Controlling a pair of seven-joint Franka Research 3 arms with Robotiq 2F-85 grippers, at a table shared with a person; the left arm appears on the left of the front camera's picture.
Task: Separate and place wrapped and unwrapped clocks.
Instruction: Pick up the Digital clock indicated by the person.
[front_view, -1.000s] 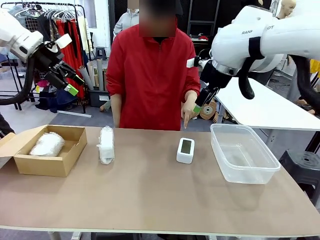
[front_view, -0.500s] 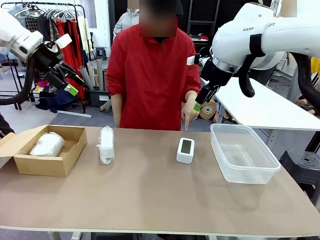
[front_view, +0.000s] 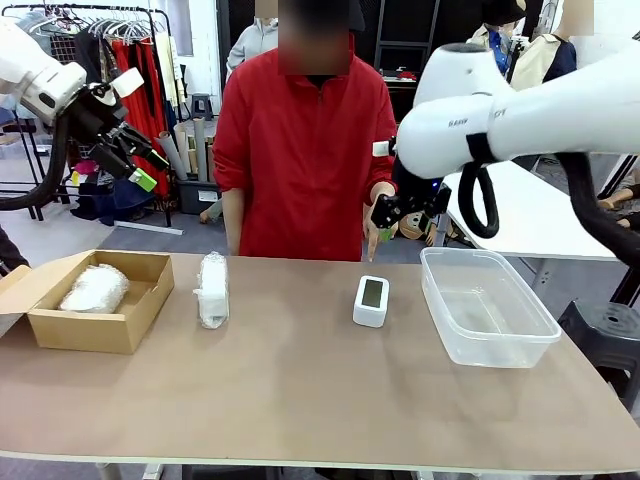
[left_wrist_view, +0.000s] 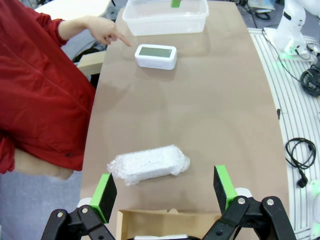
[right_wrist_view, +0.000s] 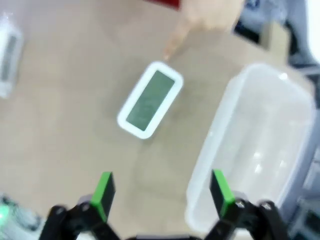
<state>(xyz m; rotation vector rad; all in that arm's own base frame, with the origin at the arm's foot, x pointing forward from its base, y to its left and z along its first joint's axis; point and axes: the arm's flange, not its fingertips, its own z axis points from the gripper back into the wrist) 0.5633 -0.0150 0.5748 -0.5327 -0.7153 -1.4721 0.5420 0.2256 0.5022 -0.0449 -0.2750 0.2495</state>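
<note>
Overhead, the robot's right hand (front_view: 385, 214) hovered with its jaws spread wide and nothing between them, the bare clock (front_view: 371, 300) sitting on the desk (front_view: 300, 400) just below and ahead of its fingertips. A person across the desk aimed a finger (left_wrist_view: 112, 36) at that clock, apparently to mark it as the next item to move. Close to one side of the right hand sat the clear tub (front_view: 500, 350) with nothing in it, seemingly the home for unwrapped goods. The left hand (front_view: 150, 168), likewise released and carrying nothing, hung high and well apart from the desk. Below and ahead of it lay one wrapped clock (front_view: 212, 288) on the bare desk, and closer under its wrist a cardboard box (front_view: 100, 335) held the other wrapped clock (front_view: 95, 288). The layout suggested that wrapped items belonged in the box and bare ones in the tub. By that reading, the sorting was partly done, with two items left to place.
</note>
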